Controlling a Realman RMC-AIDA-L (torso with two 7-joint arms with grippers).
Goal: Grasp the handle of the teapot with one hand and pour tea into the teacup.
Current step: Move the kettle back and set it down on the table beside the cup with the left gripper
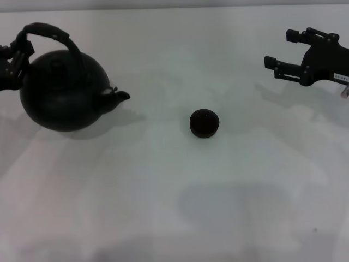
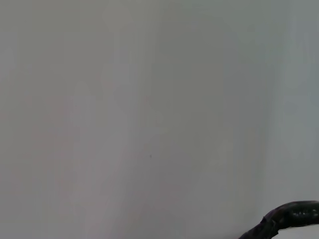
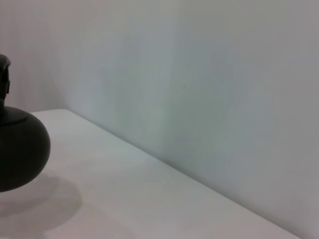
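The large black teapot [image 1: 62, 93] is at the far left in the head view, its short spout [image 1: 117, 96] pointing right toward the teacup. Its arched black handle [image 1: 49, 30] leans toward the left. My left gripper [image 1: 20, 50] is at the handle's left end and looks shut around it. A piece of the handle shows in the left wrist view [image 2: 286, 219]. The tiny dark teacup [image 1: 204, 123] stands alone in the middle of the table, well right of the spout. My right gripper [image 1: 280, 49] hovers open and empty at the far right.
The white table [image 1: 174, 207] runs to a pale wall at the back. The right wrist view shows the teapot's round body [image 3: 20, 149] and its shadow on the table before that wall.
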